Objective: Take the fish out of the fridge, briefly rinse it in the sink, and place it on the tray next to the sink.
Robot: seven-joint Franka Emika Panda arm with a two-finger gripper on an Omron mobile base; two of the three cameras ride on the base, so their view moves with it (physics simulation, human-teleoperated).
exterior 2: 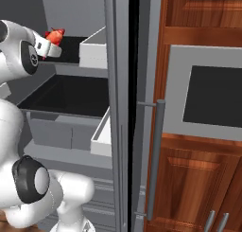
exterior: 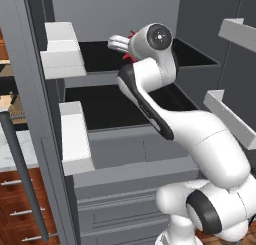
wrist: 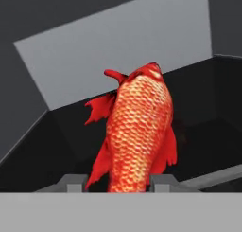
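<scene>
Two black shelves (exterior: 107, 106) sit one above the other inside the open fridge (exterior: 125, 154); the lower shelf's visible surface is bare.

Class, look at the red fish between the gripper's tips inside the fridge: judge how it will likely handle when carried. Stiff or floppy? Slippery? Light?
The fish probably stays stiff: it juts straight out from the gripper without drooping. Its scaled, rounded body may be slippery, and the tips pinch only one end. It looks small beside the fridge shelf, so likely light.
</scene>
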